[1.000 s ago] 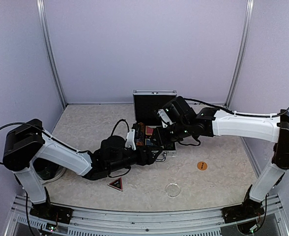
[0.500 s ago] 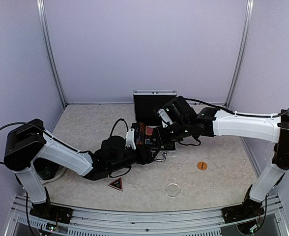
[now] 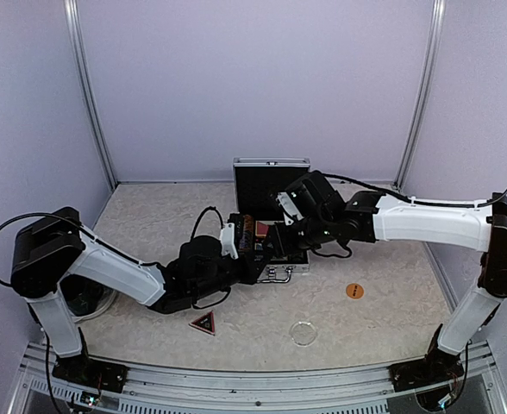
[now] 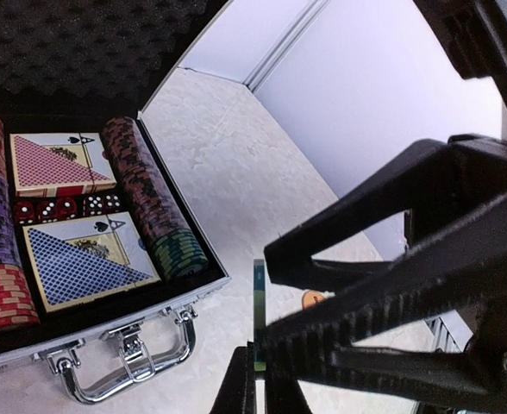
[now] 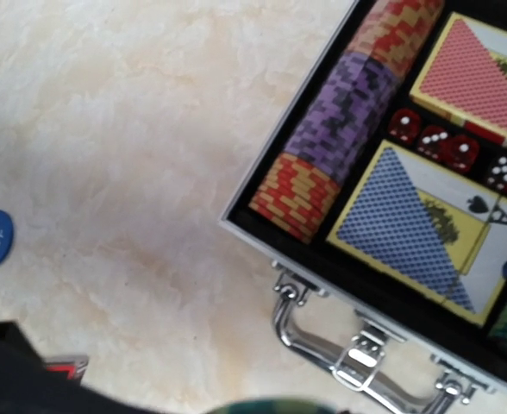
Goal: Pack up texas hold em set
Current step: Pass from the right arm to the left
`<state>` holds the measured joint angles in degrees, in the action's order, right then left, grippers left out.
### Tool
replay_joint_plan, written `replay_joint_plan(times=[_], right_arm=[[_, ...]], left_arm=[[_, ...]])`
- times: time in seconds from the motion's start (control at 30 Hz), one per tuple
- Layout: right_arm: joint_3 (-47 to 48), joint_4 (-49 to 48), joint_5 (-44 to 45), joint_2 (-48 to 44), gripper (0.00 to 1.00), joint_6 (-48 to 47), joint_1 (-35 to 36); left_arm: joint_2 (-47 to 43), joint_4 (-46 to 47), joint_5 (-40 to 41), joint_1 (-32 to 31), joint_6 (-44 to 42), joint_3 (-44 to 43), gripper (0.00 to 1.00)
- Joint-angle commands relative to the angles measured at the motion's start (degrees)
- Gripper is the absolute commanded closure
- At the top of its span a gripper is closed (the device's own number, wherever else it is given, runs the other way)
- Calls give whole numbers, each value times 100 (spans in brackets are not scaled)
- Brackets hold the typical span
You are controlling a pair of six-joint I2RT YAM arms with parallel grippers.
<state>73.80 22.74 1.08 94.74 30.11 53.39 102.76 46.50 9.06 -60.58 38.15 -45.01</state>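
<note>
Left wrist view shows the left gripper (image 4: 255, 379) clamped on a green-edged chip (image 4: 259, 297) near the briefcase's (image 4: 197, 291) front corner; the right gripper is partly open.

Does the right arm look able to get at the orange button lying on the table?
Probably yes. The orange button lies by itself on bare table on the right arm's side, with nothing on top of it or blocking the way.
</note>
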Motion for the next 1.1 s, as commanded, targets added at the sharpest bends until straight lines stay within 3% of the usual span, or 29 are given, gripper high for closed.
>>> replay_joint_plan(times=[0.0,0.13,0.2,0.27,0.33,0.37,0.47,0.63,0.87,1.07], right_arm=[[-91,-104,-99,-105,59,24,136],[-112,-135,-98,-129,58,5,147],[-79,-98,-88,-157,51,-39,150],[-8,36,55,-241,32,-98,146],[60,203,309,-391,3,-199,129],[71,301,437,-493,1,-239,108],[-85,495,802,-889,1,-355,-57],[-799,527,1168,-1798,1,-443,-479],[-1615,660,1622,-2859,1,-390,-893],[-1886,792,1751,-3135,1,-315,-955]], left_arm=[[104,247,70,55,15,-203,100],[48,326,100,39,-9,-139,100],[-11,320,73,38,-40,-102,100],[-123,234,53,42,-57,-59,100],[-239,-31,31,43,-126,-67,100],[-292,-193,10,46,-192,-85,100],[-438,-1001,-414,84,-761,-415,100],[-275,-2656,-1149,84,-2518,-1451,100],[-27,-4296,-143,45,-5038,-2651,100],[915,-5414,-51,53,-6890,-3700,100]])
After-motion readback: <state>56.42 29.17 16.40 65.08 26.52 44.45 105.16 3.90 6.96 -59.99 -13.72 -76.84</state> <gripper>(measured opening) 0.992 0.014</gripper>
